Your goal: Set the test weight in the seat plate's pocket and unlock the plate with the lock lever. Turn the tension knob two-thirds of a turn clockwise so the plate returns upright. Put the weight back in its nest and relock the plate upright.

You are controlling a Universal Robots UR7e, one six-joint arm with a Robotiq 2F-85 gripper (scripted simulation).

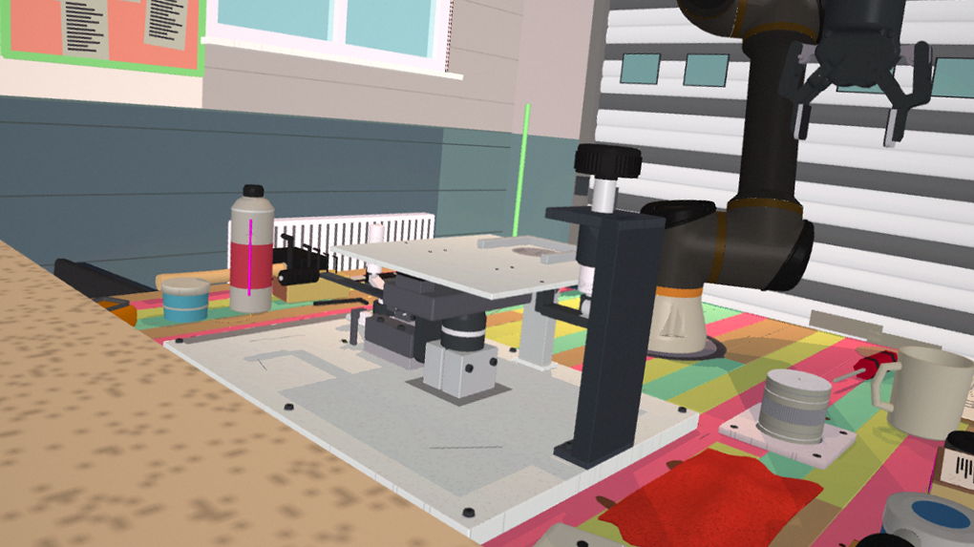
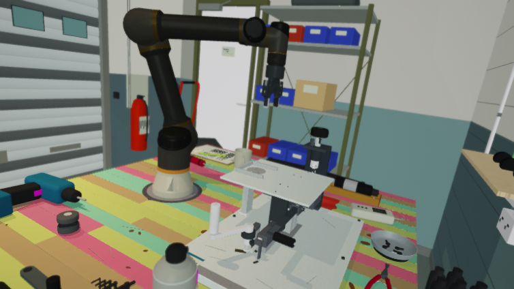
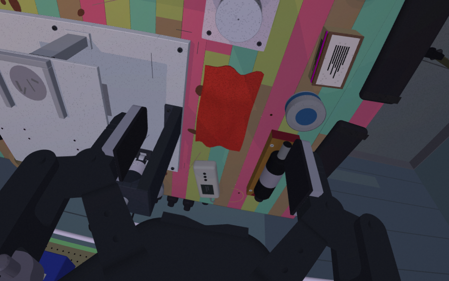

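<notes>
The test weight [image 1: 793, 406], a grey ribbed cylinder, sits in its square nest plate on the striped bench just right of the fixture; from above it shows as a pale disc [image 3: 238, 16]. The white seat plate [image 1: 464, 265] stands level on its pivot, and its round pocket [image 2: 256, 169] is empty. The black tension knob [image 1: 608, 161] tops the dark post [image 1: 612, 331] beside the plate. A black-handled lever [image 2: 284, 239] sticks out low at the fixture's front. My gripper [image 1: 855, 104] hangs open and empty high above the bench, right of the knob.
A cream mug [image 1: 928, 389] stands right of the nest, with a red cloth [image 1: 709, 506] in front of it. A tape roll [image 3: 305, 112], a small meter [image 3: 206, 179] and a labelled box [image 3: 336, 59] lie nearby. A spray bottle [image 1: 250, 251] stands behind the fixture.
</notes>
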